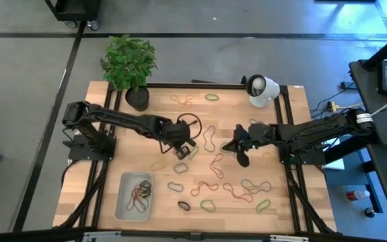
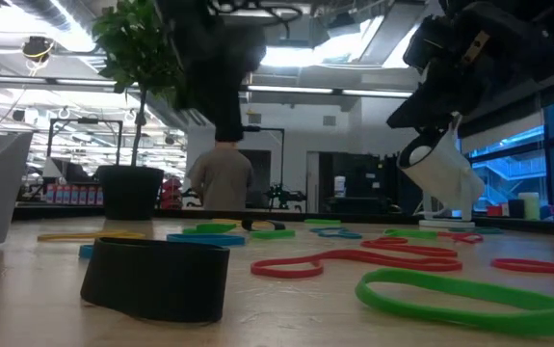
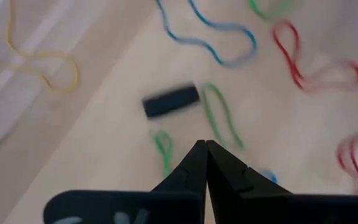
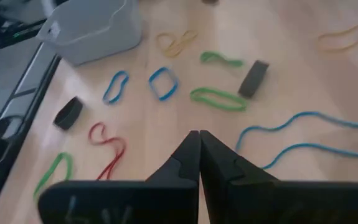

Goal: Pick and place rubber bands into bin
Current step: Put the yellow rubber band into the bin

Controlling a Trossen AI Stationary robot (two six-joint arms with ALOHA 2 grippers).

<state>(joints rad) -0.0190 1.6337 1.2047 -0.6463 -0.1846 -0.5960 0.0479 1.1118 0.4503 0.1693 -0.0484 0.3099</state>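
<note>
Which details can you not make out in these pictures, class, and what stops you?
- Left wrist view: blur hides whether the shut left gripper pinches anything.
- High view: rubber bands in the bin are too small to count.
- Right wrist view: the bin's inside is hidden by its wall and the top edge.
- Low view: an arm hides the person's head.

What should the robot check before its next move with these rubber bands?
1. Left claw shut: ok.
2. Band caught in it: cannot tell; a green band lies right by its tips.
3. Bin free to drop into: ok, only a few bands inside.
4. Right claw out of the way: ok, shut, apart from the left one.
5. Table cleared: not ok, many rubber bands lie loose.
</note>
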